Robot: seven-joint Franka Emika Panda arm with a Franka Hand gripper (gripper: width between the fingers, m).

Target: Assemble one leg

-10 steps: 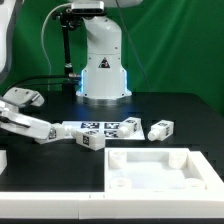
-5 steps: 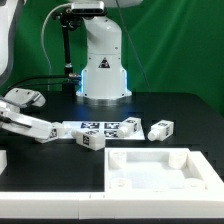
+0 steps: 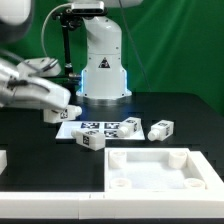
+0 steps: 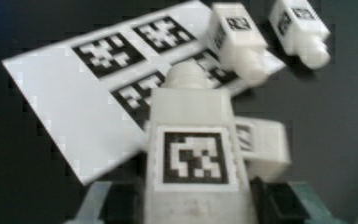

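Ok, gripper (image 4: 202, 208) is pinching the leg (image 4: 197, 140) near one end. Jaws are closed on two opposite flat faces, with a tag face square to the wrist camera. On the exterior view the leg sits at that view's left, near the end of the marker board (image 3: 100, 127), and looks lifted off the table. The arm is motion-blurred there, so I can't read the leg's tilt.

My read of the step: carry it to the tray (image 3: 150, 154) and seat the leg in one of its corner recesses. I want the leg's long axis upright before descent and centred over the recess, then a slow straight push or twist. With any skew, hard plastic on hard plastic probably binds or slips in the grip. I'd route wide of the spare legs (image 3: 160, 129) lying on and beside the board.

Materials:
- **Leg:** smooth rigid white plastic, stubby and blocky, with flat faces and printed black-and-white square tags.
- **Tray:** the same matte white, square, with a raised rim and round recesses at all four corners.
- **Table:** flat black, low glare.
- **Board:** thin, flat, tagged.
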